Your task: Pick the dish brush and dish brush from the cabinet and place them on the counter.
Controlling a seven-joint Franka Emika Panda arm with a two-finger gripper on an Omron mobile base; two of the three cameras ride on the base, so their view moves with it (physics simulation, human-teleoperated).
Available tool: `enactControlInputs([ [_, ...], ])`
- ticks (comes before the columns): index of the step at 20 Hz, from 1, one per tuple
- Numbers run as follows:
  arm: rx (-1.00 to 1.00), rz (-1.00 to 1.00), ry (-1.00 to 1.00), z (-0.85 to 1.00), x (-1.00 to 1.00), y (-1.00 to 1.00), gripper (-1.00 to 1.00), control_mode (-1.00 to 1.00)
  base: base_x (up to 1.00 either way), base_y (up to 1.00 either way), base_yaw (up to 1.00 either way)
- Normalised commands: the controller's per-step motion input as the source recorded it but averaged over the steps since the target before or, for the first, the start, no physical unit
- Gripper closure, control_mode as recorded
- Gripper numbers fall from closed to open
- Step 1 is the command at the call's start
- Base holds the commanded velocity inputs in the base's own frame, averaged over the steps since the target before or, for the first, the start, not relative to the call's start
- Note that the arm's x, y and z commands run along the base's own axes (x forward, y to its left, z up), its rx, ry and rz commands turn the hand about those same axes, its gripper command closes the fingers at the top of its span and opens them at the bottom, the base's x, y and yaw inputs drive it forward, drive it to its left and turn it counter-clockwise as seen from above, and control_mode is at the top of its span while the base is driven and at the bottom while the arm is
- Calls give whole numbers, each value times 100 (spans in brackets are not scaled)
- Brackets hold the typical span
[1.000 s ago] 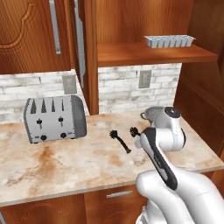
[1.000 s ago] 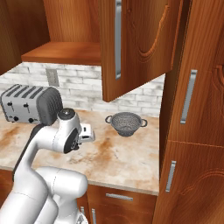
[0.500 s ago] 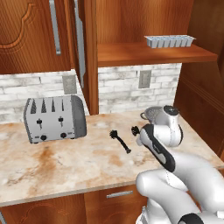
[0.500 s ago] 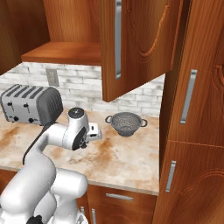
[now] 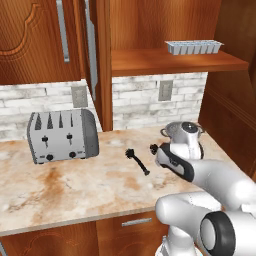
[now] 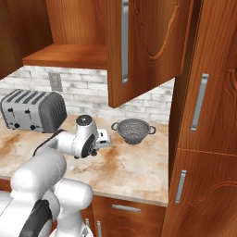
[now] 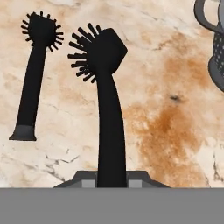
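One thin black bristle-headed dish brush (image 5: pixel 137 161) already lies on the marbled beige stone surface (image 5: pixel 75 185); second black brush (image 7: pixel 107 109) gripped in narrowed fingers, low over surface, unreleased.

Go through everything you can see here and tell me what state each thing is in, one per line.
Gripper: shut on held brush's handle, low over the counter.
Held brush: in the gripper, head forward.
Other brush: lying flat on the counter, free.
Cabinet: door open.
Ice-cube tray: on the cabinet shelf.
Colander: upright on the counter.
Toaster: upright on the counter.
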Motion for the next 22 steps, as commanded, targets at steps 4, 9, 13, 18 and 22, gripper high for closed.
enactControlInputs([
  [4, -4, 0, -9, -86, 4, 4, 100, -100, 0, 0, 0],
  [9, -3, 0, -5, -78, 0, 4, 100, -100, 0, 0, 0],
  [13, -2, 0, -3, -72, 0, 2, 100, -100, 0, 0, 0],
  [18, 0, 0, -6, -52, 0, 7, 100, -100, 0, 0, 0],
  [22, 1, 0, -2, -23, 0, 9, -100, -100, 0, 0, 0],
])
